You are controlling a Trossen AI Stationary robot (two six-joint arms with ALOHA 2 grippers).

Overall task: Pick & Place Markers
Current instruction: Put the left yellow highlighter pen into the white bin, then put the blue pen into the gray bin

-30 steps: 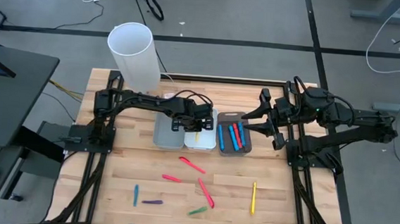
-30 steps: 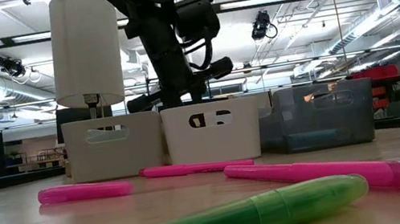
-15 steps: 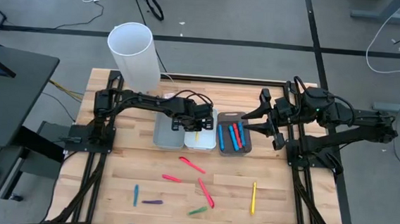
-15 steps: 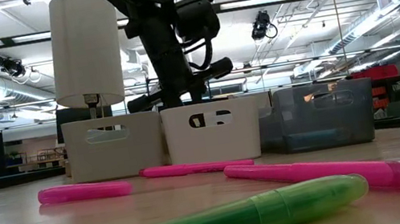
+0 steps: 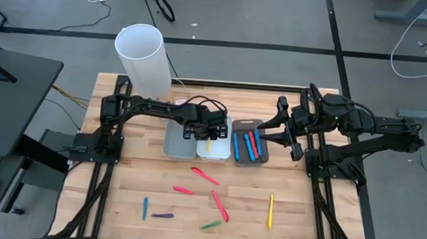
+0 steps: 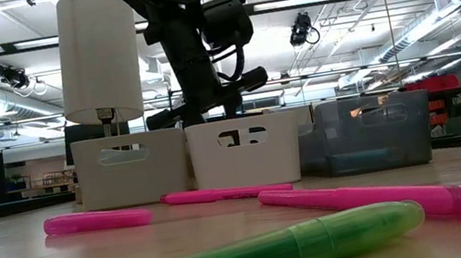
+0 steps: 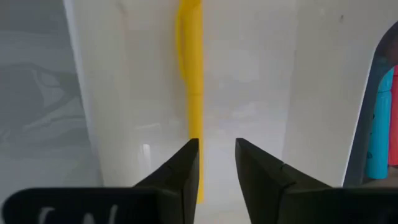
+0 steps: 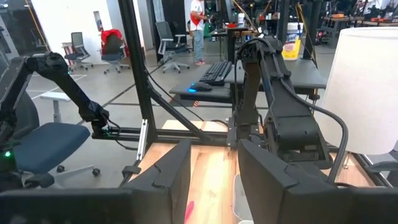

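We found the left gripper [image 5: 211, 137] hanging over the white bin [image 5: 215, 154], its fingers [image 7: 184, 169] parted a little with nothing between them; one yellow marker [image 7: 191, 93] lay loose on the bin floor just past the fingertips. The right gripper [image 5: 272, 128] waited above the far edge of the dark bin [image 5: 263, 158], and its fingers stood partly open.

We counted three bins in a row: a grey bin [image 5: 173, 143], the white one, then the dark one. In the dark bin we made out about four markers [image 5: 249, 145], blue and red. On the bare table [image 5: 305, 209] we counted seven: three pink markers [image 5: 205, 176], a second yellow marker [image 5: 271, 211], a blue marker [image 5: 145, 208], a purple marker [image 5: 163, 215] and a green marker [image 5: 211, 225]. One tall white cylinder [image 5: 141, 50] stood at the table's far left corner.

We could read no label or writing on anything.
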